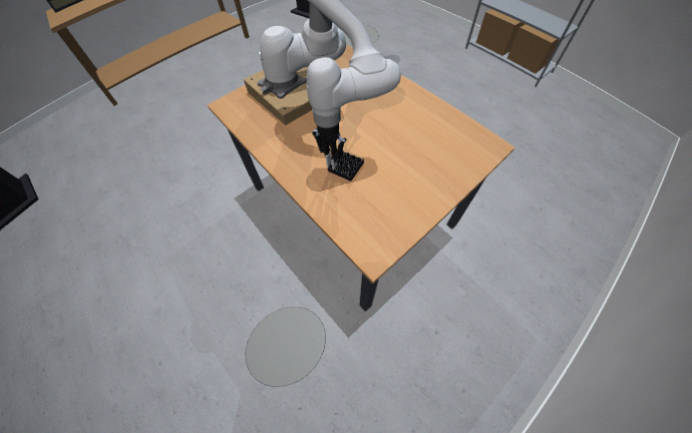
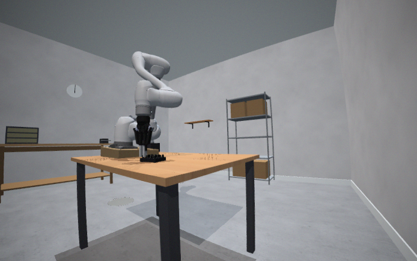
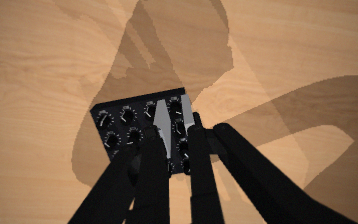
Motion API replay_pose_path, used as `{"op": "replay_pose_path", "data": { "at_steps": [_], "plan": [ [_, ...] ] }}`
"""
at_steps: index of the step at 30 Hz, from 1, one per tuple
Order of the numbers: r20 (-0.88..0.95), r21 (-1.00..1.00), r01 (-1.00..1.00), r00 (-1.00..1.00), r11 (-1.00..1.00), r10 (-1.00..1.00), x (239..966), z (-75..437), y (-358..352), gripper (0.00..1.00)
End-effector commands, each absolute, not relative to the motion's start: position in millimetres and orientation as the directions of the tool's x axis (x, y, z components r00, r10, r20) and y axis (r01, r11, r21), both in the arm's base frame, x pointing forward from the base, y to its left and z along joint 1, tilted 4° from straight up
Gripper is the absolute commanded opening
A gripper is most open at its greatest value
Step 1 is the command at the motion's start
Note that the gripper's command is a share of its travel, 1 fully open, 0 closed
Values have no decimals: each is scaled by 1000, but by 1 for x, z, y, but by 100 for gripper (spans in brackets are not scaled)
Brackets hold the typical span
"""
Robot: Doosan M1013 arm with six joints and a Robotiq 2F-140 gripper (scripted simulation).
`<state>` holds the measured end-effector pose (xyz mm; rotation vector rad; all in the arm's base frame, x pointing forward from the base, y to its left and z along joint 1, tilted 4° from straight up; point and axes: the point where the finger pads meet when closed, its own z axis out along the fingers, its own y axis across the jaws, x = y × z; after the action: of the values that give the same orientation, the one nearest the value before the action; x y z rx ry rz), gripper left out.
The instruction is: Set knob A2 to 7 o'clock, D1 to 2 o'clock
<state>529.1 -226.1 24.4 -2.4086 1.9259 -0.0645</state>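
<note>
The black knob box (image 1: 351, 167) (image 2: 155, 159) (image 3: 116, 131) stands flat on the wooden table (image 1: 408, 153) (image 2: 184, 167). My gripper (image 1: 334, 161) (image 2: 142, 154) (image 3: 175, 108) points straight down at the box's left end as the top camera sees it. In the wrist view its two grey finger pads straddle the rightmost column of knobs, with a narrow gap between them. A knob (image 3: 178, 126) shows in that gap with room at its sides. The fingers hide several knobs nearer the camera. The printed names and white lines are too small to read.
The arm's tan base block (image 1: 277, 104) (image 2: 118, 151) sits at the middle of the table's rear-left edge, close behind the box. A wooden bench (image 1: 153, 46) and a metal shelf with cardboard boxes (image 1: 520, 38) (image 2: 249, 135) stand away from the table.
</note>
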Motion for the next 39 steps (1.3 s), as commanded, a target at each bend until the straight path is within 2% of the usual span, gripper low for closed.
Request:
{"op": "replay_pose_path", "data": {
  "at_steps": [1, 30, 31, 39],
  "plan": [
    [-3, -71, -973, 220, -219, -975, 529, 25, -226, 12],
    [-3, -71, -973, 220, -219, -975, 529, 25, -226, 12],
    [-3, -71, -973, 220, -219, -975, 529, 25, -226, 5],
    [-3, -71, -973, 220, -219, -975, 529, 25, -226, 5]
  ]
}}
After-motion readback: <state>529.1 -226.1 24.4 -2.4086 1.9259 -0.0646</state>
